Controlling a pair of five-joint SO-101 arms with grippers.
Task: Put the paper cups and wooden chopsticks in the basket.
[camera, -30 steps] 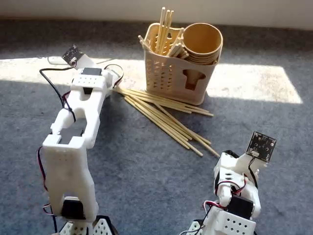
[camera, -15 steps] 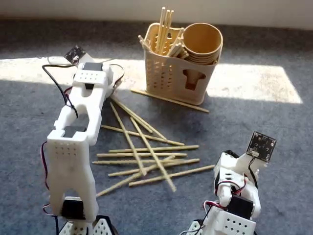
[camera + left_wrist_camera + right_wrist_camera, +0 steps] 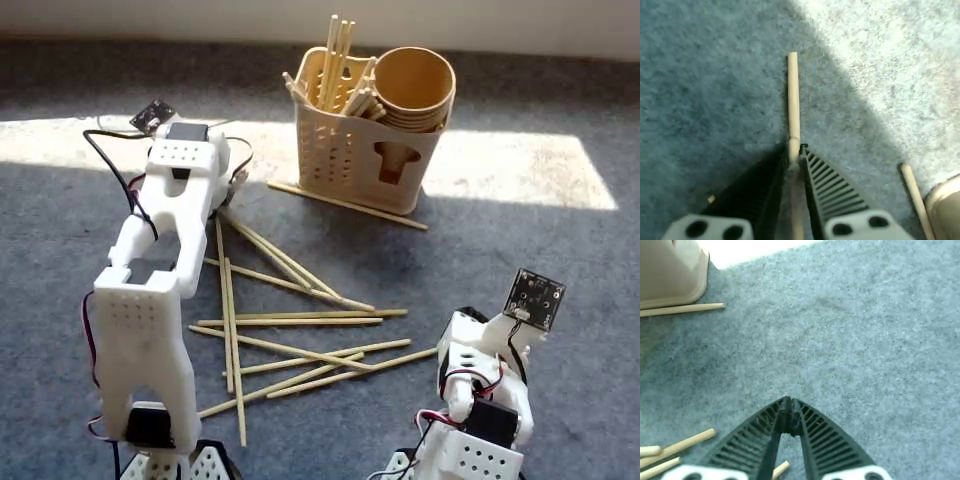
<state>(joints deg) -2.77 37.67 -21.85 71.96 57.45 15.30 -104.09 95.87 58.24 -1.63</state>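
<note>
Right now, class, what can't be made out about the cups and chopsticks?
High view: how many paper cups are stacked; the basket wall hides all but the rims.
Left wrist view: the held chopstick's near end, cut off by the bottom edge of the picture.

readable text: none | basket [image 3: 350, 165] far centre: no legible print on its wall | right camera board [image 3: 534, 297] near right: markings too small to read | left camera board [image 3: 151, 114] far left: markings too small to read

Sunlit band [image 3: 520, 170] across grey carpet [image 3: 560, 250]
</note>
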